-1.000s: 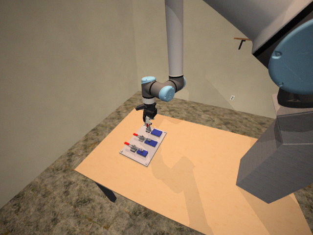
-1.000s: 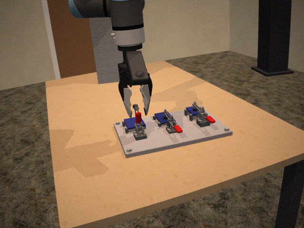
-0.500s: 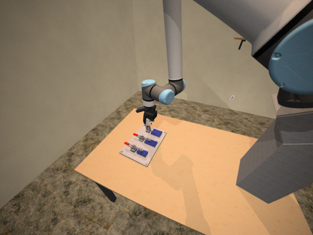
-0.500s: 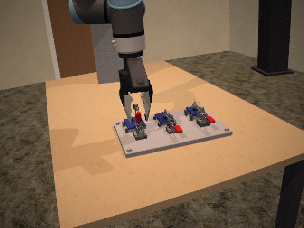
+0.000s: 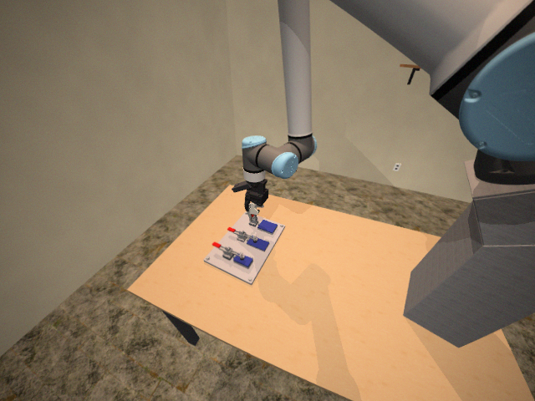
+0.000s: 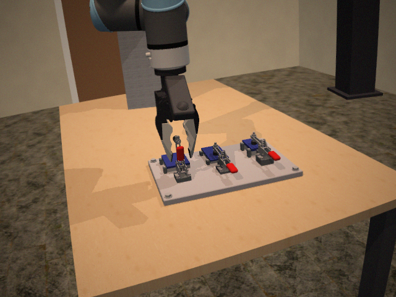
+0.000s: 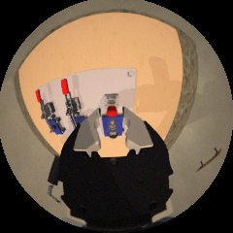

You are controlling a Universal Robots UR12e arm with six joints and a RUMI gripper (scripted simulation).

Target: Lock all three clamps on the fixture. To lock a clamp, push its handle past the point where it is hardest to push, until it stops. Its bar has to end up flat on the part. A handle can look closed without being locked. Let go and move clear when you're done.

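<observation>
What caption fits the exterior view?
Gripper straddles the upright handle of the last clamp; two handles lie down.

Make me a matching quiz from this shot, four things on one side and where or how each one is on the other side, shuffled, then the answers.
Things:
1. Handle of the clamp under the gripper
2. Handle of the middle clamp
3. Gripper
4. Fixture plate

States or places:
A. Lies low, pointing away from its blue part
B. Flat on the wooden table, a screw at each corner
C. Stands upright
D. Partly open, fingers on either side of a red grip, apart from it

Pairs: 1-C, 2-A, 3-D, 4-B
</observation>
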